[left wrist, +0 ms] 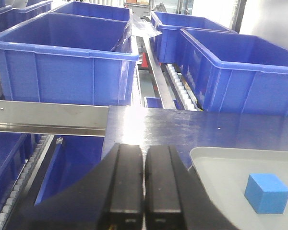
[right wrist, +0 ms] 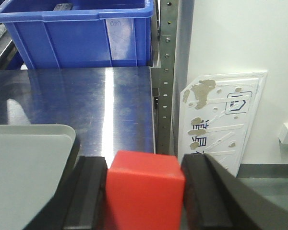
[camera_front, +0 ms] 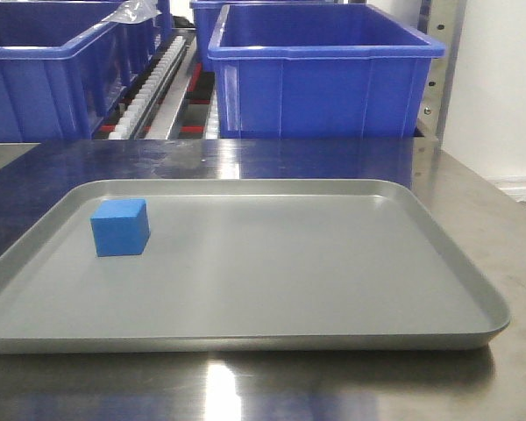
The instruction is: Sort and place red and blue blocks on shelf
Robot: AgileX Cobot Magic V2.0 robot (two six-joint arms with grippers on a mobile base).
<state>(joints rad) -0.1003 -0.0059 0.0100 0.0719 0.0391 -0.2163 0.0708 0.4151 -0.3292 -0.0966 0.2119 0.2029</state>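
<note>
R gripper (right wrist: 145, 194): red blk (right wrist: 145, 187) by tray (right wrist: 29, 163)

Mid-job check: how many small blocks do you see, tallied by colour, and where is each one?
Red block: 1, clamped in the right gripper
Blue block: 1, sitting on the grey tray
Total: 2 blocks

The blue cube (camera_front: 120, 227) sits flat on the grey tray (camera_front: 316, 254); the red cube (right wrist: 145, 191) is clamped in the right gripper (right wrist: 144, 172).
</note>
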